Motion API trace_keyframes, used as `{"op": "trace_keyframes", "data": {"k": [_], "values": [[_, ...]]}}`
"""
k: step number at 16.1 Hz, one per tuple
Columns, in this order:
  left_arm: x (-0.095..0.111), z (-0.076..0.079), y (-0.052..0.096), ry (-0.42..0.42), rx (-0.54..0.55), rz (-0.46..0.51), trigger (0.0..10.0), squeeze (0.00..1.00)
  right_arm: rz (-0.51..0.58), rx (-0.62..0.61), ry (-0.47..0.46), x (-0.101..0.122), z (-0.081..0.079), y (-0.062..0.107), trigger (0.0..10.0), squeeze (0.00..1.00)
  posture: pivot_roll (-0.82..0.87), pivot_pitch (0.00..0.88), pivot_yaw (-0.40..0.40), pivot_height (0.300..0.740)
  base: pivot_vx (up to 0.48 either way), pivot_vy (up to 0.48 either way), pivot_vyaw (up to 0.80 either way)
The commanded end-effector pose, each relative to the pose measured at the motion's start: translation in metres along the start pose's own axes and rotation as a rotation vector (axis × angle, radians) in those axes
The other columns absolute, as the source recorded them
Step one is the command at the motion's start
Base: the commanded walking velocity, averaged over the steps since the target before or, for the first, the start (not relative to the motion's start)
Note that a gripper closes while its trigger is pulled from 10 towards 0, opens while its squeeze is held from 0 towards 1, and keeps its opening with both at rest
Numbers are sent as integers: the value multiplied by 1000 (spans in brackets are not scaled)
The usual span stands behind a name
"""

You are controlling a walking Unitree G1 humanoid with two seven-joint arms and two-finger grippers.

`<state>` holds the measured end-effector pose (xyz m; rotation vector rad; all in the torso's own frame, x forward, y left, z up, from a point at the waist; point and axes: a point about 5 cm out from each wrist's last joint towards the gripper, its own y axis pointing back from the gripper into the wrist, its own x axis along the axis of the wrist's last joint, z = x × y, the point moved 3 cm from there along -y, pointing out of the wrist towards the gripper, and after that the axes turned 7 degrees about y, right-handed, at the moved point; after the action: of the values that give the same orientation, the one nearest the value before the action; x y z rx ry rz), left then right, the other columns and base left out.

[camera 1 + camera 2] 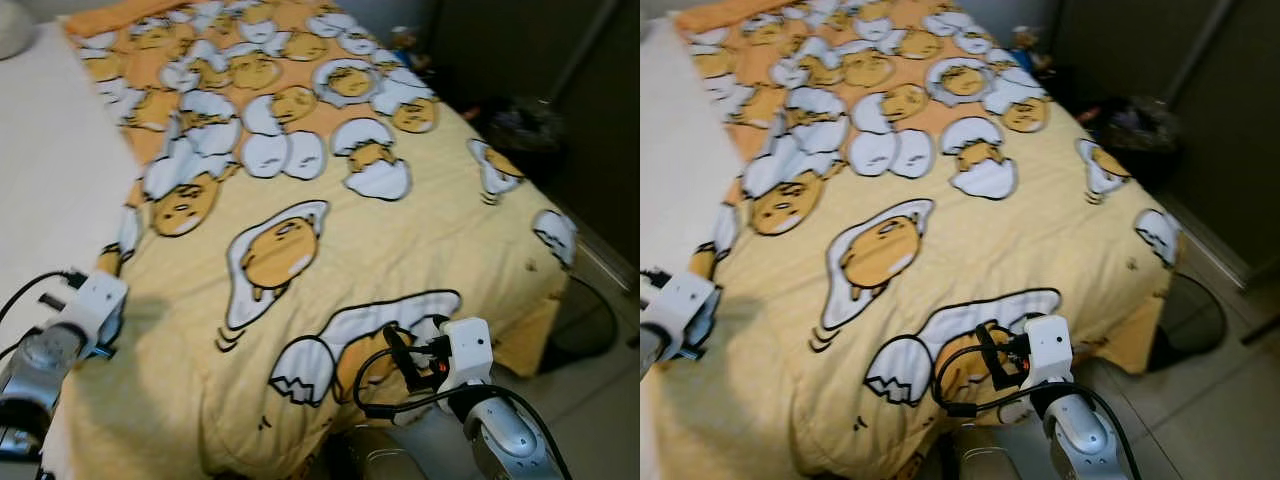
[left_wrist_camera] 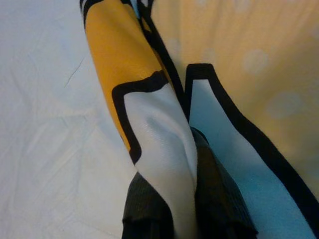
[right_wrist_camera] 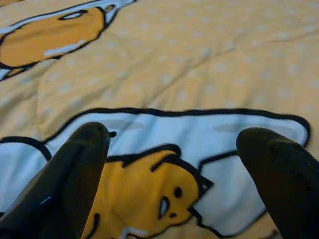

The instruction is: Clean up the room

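Note:
A yellow and orange blanket [image 1: 330,230] printed with egg characters lies spread over the bed. My left gripper [image 2: 187,199] is at the blanket's left edge, shut on a raised fold of the fabric that stands between its black fingers [image 2: 144,209]. In the eye view its white wrist [image 1: 95,300] sits where the blanket meets the white sheet. My right gripper [image 3: 174,144] hovers open just above the blanket near the foot of the bed, fingers [image 3: 79,164] wide apart over an egg print, with no fabric between them. Its wrist [image 1: 465,350] is at the front edge.
A bare white sheet [image 1: 50,170] covers the bed to the left of the blanket. A dark bin with a bag [image 1: 525,130] stands beside the bed's right side. A round dark object [image 1: 585,320] sits on the pale tiled floor [image 1: 600,410] by the foot corner.

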<state>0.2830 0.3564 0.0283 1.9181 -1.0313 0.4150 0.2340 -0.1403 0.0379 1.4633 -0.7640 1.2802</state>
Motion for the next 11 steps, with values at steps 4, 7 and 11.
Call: {"op": "trace_keyframes", "data": {"k": [4, 7, 11], "values": [[-33, -13, 7, 202, 130, -95, 10000, 0, 17, 10, -3, 3, 3, -5, 10000, 0, -49, 48, 15, 740, 0, 0, 0], [13, -20, -1, 443, 222, 101, 10000, 1000, 49, 0, -19, 10, 5, -13, 10000, 0, -30, 38, 2, 740, 0, 0, 0], [56, -22, 2, 510, 332, 278, 10000, 1000, 94, 9, -28, 19, 5, -22, 10000, 1000, -6, 18, -13, 740, 0, 0, 0]]}}
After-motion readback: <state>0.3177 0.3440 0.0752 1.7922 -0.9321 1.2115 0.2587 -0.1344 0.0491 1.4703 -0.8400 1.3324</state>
